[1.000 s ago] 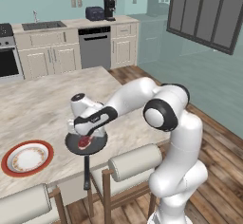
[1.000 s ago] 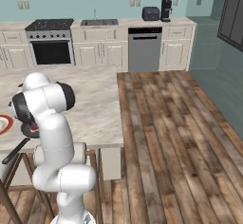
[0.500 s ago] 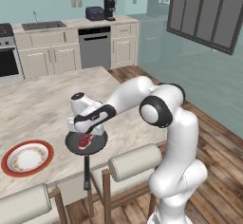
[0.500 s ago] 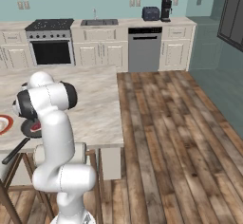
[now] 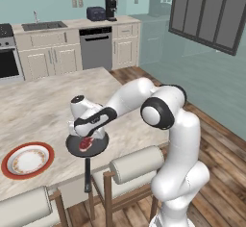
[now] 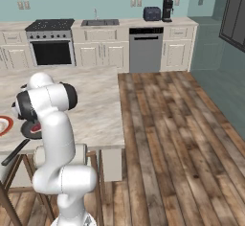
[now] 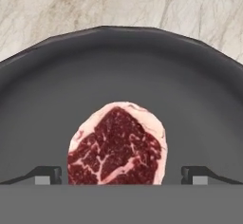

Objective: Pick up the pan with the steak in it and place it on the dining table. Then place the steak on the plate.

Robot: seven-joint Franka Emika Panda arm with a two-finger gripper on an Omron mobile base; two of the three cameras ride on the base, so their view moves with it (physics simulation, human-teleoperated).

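Observation:
The black pan (image 5: 99,147) rests on the dining table (image 5: 43,106) near its front edge, and its long handle (image 5: 88,173) sticks out over the edge. The red steak (image 5: 85,144) lies in the pan. My gripper (image 5: 89,135) hangs just above the steak, open. In the hand view the steak (image 7: 117,144) lies between my two spread fingertips (image 7: 47,174), inside the pan (image 7: 118,66). The red-rimmed plate (image 5: 27,159) sits on the table to the pan's left. From the right base view my arm hides most of the pan (image 6: 30,130), and the plate (image 6: 3,124) shows at the left edge.
Two cushioned chairs (image 5: 134,161) (image 5: 24,209) stand tucked under the table's front edge, below the pan handle. The kitchen counter with the sink, the stove and the dishwasher (image 5: 96,48) runs along the back wall. Wooden floor (image 6: 182,139) lies open to the right.
My hand has sunk slightly toward the steak and the elbow has swung a little to the left. Pan, steak and plate have not moved.

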